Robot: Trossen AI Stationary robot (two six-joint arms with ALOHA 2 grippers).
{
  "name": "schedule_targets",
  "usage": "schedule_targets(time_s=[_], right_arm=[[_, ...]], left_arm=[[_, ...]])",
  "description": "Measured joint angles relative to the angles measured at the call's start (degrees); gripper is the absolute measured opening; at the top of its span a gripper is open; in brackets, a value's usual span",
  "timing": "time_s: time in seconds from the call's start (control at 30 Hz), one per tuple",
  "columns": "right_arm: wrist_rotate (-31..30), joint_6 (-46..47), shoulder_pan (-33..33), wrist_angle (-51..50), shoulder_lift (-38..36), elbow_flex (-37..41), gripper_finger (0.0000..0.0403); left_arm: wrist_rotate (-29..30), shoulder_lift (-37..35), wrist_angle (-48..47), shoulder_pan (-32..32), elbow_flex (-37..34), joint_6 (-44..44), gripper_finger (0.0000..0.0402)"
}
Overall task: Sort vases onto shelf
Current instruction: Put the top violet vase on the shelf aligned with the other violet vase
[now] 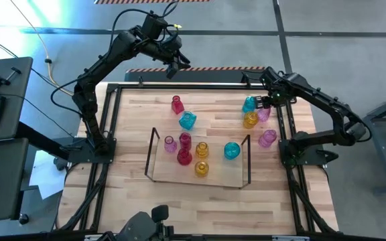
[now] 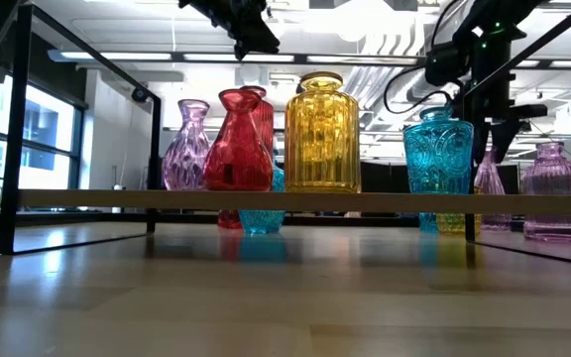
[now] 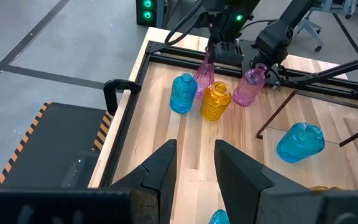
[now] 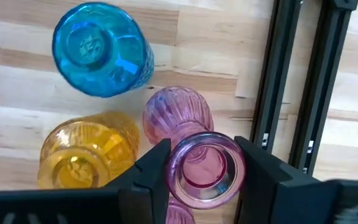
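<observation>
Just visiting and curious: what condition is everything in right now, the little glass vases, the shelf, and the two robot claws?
right gripper: shut on the neck of a pink vase, beside the table's right frame.
left gripper: open, empty, raised over the table's far edge.
cyan vase: upright, loose on the table.
yellow vase: upright, beside the cyan vase.
shelf: holds six upright vases.

The wooden table (image 1: 133, 127) carries the shelf (image 1: 159, 175), a red vase (image 1: 177, 104), a cyan vase (image 1: 187, 121), and a right-edge cluster: cyan (image 1: 248, 104), yellow (image 1: 250, 120) and two pink vases (image 1: 267, 138). The shelf holds six vases.
</observation>
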State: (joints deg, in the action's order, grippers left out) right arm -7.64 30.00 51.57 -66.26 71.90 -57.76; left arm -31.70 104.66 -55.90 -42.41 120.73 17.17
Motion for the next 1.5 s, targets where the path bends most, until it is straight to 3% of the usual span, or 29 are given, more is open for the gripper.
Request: schedule_targets(time_s=[0.57, 0.9, 1.17, 1.5], right_arm=[[1.85, 1.03, 0.02, -5.87, -6.86, -0.28, 0.0119], [-1.33, -2.27, 0.02, -13.41, -7.19, -12.75, 0.0119], [0.11, -5.06, -0.16, -16.24, -7.16, -22.39, 0.0119], [5.13, -4.67, -7.58, -15.73, -7.03, -25.01, 0.0119]], left_arm=[[0.00, 0.00, 0.00, 0.00, 0.00, -0.61, 0.0099], [-0.02, 0.00, 0.02, 0.00, 0.00, -2.01, 0.0099], [-0.02, 0.00, 0.02, 0.11, 0.00, -2.12, 0.0099], [-0.02, 0.00, 0.02, 0.11, 0.00, -2.12, 0.0099]])
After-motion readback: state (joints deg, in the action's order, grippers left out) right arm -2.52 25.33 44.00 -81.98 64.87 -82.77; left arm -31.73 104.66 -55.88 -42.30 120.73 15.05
